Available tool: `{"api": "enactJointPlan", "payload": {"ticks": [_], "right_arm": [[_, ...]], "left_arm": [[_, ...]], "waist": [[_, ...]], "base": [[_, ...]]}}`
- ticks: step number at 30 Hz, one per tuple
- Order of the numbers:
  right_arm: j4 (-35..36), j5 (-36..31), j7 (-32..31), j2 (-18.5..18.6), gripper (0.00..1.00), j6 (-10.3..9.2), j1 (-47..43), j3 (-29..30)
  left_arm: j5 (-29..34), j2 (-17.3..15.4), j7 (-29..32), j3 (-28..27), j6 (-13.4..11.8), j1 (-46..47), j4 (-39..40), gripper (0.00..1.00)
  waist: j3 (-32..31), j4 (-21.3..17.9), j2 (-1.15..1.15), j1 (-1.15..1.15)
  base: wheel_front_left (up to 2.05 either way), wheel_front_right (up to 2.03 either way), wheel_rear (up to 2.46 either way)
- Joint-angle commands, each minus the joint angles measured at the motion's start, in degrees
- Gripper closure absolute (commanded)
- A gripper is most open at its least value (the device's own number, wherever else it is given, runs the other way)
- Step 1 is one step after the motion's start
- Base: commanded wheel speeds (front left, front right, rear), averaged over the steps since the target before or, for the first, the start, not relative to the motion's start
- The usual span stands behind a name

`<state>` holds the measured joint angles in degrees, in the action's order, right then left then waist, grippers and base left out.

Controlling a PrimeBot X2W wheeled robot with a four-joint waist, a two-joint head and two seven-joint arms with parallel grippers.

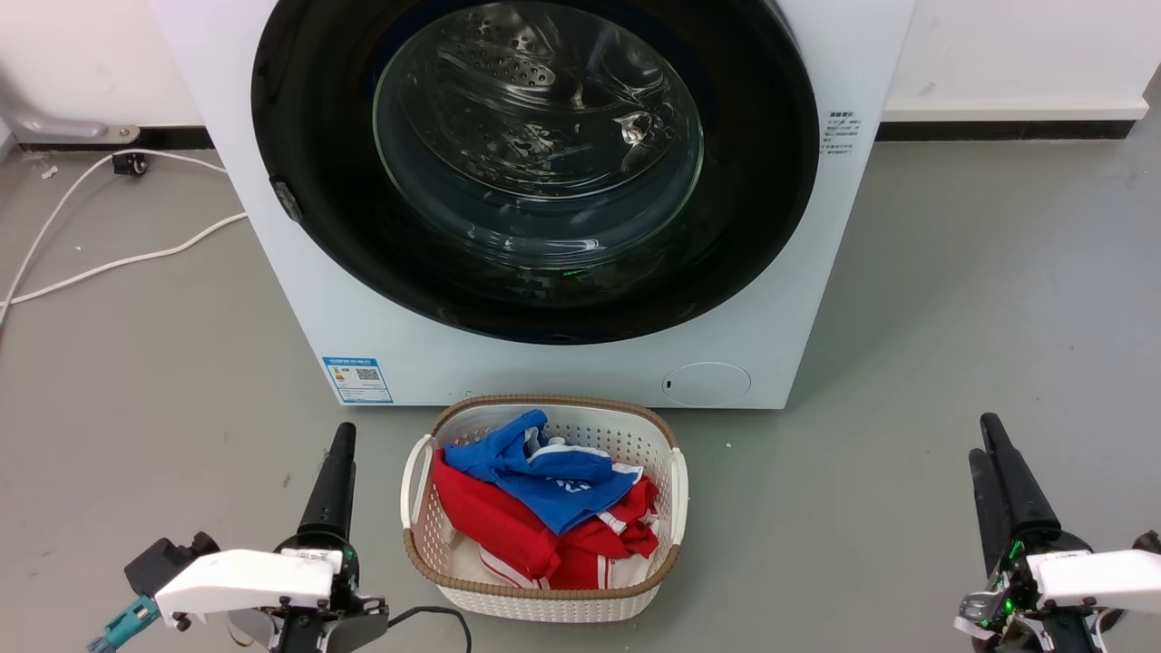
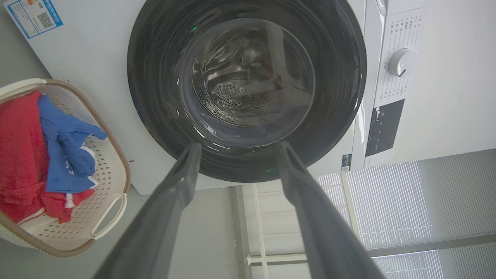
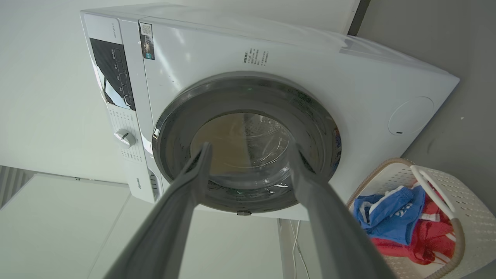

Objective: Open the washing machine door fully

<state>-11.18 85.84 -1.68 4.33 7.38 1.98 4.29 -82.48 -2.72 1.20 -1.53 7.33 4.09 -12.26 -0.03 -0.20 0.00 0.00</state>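
Left gripper [image 1: 343, 437] down low on the left, fingers spread wide apart in the left wrist view, nothing between them. Same deal with the right gripper [image 1: 982, 437] over on the right: parted, holding nothing. Both aimed at the washing machine [image 1: 299, 299], well short of it, touching nothing.

Parked between the two, just in front of the machine's bottom edge: a white laundry basket [image 1: 544, 606] with a brown rim, a blue garment [image 1: 553, 485] piled on red clothes [image 1: 494, 531]. So, smack below the washing machine door [image 1: 535, 299].

Door big, round, glossy black, clear glass in the middle with the steel drum showing through. Looks flush against the white front, i.e. closed. Small metal tab [image 1: 287, 201] on its left edge. Blue label [image 1: 356, 379] and round flap [image 1: 706, 384] underneath. White cables [image 1: 127, 263] trailing over the grey floor [image 1: 952, 317] off to the left.

Pale left forearm [image 1: 245, 576] and right forearm [image 1: 1102, 573] low at the bottom corners, fingers angled up and forward.
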Motion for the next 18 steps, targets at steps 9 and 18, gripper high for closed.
{"api": "enactJointPlan", "payload": {"ticks": [9, 18], "right_arm": [[3.16, -17.02, 2.45, 1.91, 0.0, 0.06, -0.36, -0.4], [5.58, -32.44, 2.23, 1.63, 0.0, 0.07, -1.25, -0.39]], "left_arm": [[16.83, -0.18, -2.6, 2.23, -0.96, 0.23, 3.13, 0.0], [30.02, -0.81, -4.5, 4.16, -2.4, -0.03, 3.56, 0.0]], "waist": [[-0.26, -0.1, 0.0, 0.0], [-0.44, -0.29, 0.0, 0.0]], "base": [[0.0, 0.0, 0.0], [0.0, 0.0, 0.0]]}}
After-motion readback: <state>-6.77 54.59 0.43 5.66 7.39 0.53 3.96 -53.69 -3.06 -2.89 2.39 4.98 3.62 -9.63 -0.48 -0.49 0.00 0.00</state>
